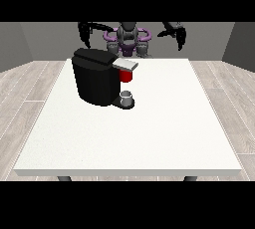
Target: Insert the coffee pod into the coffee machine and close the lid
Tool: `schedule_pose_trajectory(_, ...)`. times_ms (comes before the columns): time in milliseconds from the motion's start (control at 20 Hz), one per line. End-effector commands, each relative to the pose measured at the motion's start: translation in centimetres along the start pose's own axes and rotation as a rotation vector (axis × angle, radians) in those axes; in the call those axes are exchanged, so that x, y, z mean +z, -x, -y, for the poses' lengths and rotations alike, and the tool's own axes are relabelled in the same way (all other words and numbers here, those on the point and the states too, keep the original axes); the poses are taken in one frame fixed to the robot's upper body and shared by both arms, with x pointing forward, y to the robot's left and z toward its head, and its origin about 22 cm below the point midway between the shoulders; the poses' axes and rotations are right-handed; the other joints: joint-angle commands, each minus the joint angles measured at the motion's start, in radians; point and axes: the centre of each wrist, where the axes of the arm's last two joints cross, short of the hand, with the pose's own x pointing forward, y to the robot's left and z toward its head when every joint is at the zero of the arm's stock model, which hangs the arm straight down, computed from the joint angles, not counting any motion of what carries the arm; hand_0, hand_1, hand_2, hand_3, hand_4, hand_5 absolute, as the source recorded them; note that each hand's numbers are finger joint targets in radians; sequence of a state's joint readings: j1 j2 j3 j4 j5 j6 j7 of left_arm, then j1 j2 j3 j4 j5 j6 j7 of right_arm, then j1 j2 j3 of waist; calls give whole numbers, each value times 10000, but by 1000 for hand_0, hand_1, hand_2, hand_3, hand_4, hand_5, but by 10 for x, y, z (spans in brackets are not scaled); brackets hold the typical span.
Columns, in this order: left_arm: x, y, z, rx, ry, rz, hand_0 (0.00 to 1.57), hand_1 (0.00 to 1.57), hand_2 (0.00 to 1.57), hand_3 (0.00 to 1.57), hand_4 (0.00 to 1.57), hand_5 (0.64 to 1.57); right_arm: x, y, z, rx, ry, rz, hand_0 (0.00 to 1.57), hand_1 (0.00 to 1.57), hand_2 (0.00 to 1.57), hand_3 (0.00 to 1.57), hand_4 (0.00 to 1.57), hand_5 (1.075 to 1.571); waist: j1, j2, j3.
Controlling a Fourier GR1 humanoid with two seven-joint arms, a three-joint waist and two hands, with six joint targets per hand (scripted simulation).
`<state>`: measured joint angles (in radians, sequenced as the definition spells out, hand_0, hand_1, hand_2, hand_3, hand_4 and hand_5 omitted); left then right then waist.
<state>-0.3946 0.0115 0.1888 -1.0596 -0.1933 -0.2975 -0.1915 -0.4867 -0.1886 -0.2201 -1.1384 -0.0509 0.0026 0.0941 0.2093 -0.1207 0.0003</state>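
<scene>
A black coffee machine (94, 81) stands on the white table (149, 133), left of the middle. Its grey lid (125, 64) lies down over the brewing head, and a red part (126, 76) shows just beneath it. A small grey cup (127, 98) sits on the machine's drip base. No loose coffee pod shows anywhere on the table. The hand at the view's left (85, 31) hangs in the air behind and above the machine, fingers curled down and holding nothing. The hand at the view's right (178, 34) hovers over the table's far edge, fingers also drooping, apart from everything.
The robot's torso (127, 39) stands behind the table's far edge. Wooden floor and grey walls surround the table. The machine is the only tall thing on the tabletop.
</scene>
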Motion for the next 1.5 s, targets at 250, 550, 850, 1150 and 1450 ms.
schedule_pose_trajectory(250, 16, -39, 5, -59, -158, 703, 0, 0, 0, 0, 374, 1571, -9, 16, -8, 124, 4, -111, 0, 0, 0, 0, 0, 1571, 276, 626, 2)
schedule_pose_trajectory(550, 33, -32, -18, -254, -1224, 802, 0, 0, 0, 0, 362, 1571, -24, -23, -39, 391, -1416, 499, 0, 0, 0, 0, 0, 1571, -573, 1118, -3)
schedule_pose_trajectory(850, 43, -49, -40, -610, -912, 952, 0, 0, 0, 0, 316, 1571, -34, -34, -43, 518, -1278, 494, 0, 0, 0, 0, 73, 1571, -199, 1181, -2)
schedule_pose_trajectory(1150, 45, -51, -33, -805, -1330, 921, 0, 0, 0, 0, 361, 1571, -37, -32, -48, 772, -1892, 1007, 0, 0, 0, 0, 163, 1571, -424, 1624, -1)
schedule_pose_trajectory(1450, 32, -47, -17, -883, -1118, 1180, 0, 0, 0, 0, 372, 1571, -56, -106, -84, 1652, -2087, 2040, 0, 0, 0, 0, 119, 1571, -52, 2164, -5)
